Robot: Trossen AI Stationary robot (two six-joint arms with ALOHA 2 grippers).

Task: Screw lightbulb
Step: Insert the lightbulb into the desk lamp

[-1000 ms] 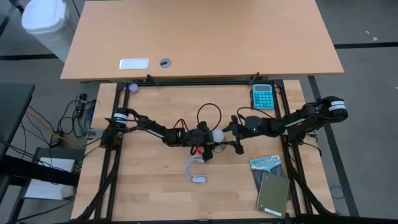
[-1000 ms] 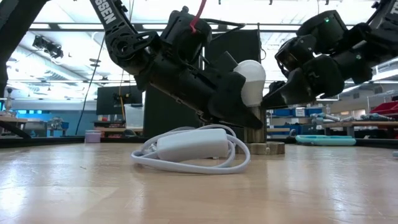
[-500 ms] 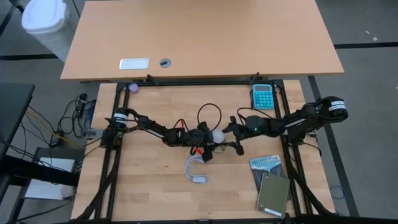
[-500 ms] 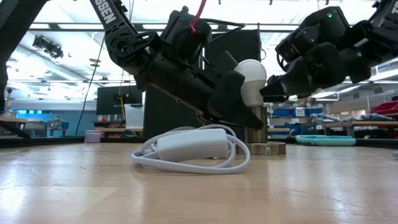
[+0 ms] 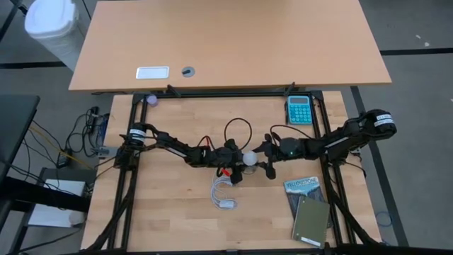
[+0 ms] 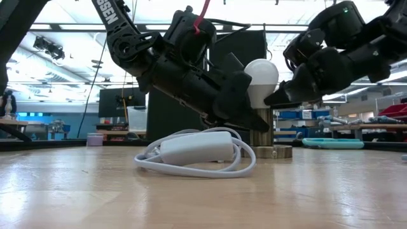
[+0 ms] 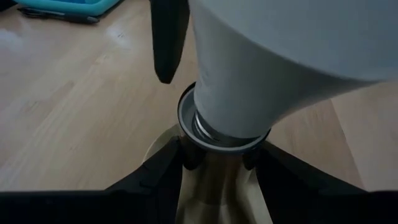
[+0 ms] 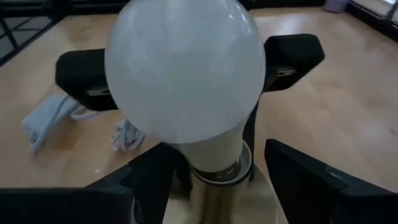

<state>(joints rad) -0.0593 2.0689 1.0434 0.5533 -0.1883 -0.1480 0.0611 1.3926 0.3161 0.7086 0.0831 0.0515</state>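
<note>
The white lightbulb (image 6: 261, 77) stands with its screw base in the upright brass socket (image 6: 261, 135) at the middle of the table; it also shows in the high view (image 5: 249, 156). My left gripper (image 5: 237, 157) comes from the table's left and is shut on the socket (image 7: 217, 180). My right gripper (image 5: 260, 157) comes from the table's right and is open. Its fingers (image 8: 152, 177) stand on either side of the bulb's neck (image 8: 211, 155); I cannot tell whether they touch it. My left gripper pinches the socket's brass barrel (image 7: 214, 177) between its two fingers, just below the grey rim (image 7: 186, 127). The fingers come slanting down from the table's left. The socket stands upright with its base disc (image 6: 275, 151) on the table.
A white cord with an inline switch (image 6: 194, 149) lies coiled just in front of the socket, toward the near edge (image 5: 225, 195). A blue calculator (image 5: 298, 110) lies at the far right, and a booklet and an olive green notebook (image 5: 309, 212) at the near right.
My right gripper has barely moved at the bulb, and its open fingers flank the bulb's neck. My left gripper has kept its hold on the socket.
</note>
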